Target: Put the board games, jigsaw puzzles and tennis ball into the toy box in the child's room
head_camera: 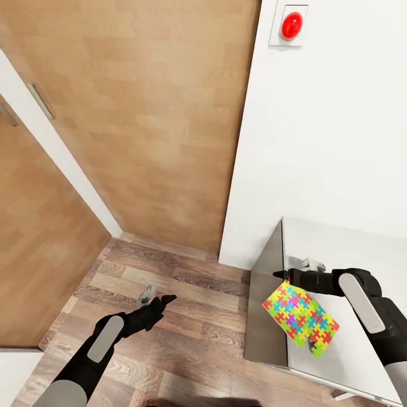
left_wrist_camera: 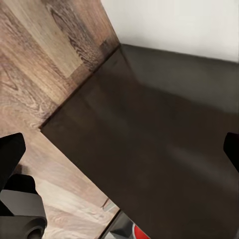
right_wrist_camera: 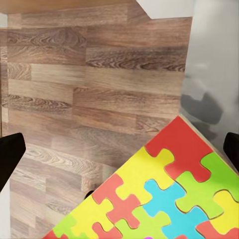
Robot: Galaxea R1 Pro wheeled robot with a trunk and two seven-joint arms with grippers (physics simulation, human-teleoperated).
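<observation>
One jigsaw puzzle (head_camera: 301, 318), a bright multicoloured box, juts out over the edge of the grey table (head_camera: 339, 249), its top corner near the open right gripper; the left gripper (head_camera: 161, 301) hovers over the wood floor (head_camera: 186, 282), fingers apart, empty

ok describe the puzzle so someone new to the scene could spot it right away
Start at the pale grey-white table against the white wall, on the robot's right. At its near left edge, near the open right claw, is a flat jigsaw puzzle, set askew. It is covered in interlocking pieces of red, yellow, green, blue and orange, by far the most colourful thing among the wood floor and plain walls.
</observation>
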